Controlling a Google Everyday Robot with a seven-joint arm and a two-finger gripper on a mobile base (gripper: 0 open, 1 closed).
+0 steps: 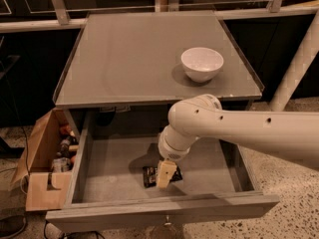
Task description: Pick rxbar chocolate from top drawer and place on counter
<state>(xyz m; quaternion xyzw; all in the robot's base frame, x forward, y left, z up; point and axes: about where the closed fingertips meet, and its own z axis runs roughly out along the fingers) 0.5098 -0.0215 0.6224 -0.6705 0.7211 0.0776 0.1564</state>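
The top drawer (107, 176) stands pulled open below the counter (129, 59). The rxbar chocolate (149, 176), a small black wrapper with white lettering, lies flat on the drawer floor near the front middle. My gripper (166, 175) reaches down into the drawer from the right on its white arm, its pale fingers right over the bar's middle and hiding it. I cannot tell whether the fingers touch the bar.
A white bowl (202, 63) sits on the right part of the counter. A tan cardboard box (42, 166) with small items stands on the floor left of the drawer. A white post (299, 59) rises at the right.
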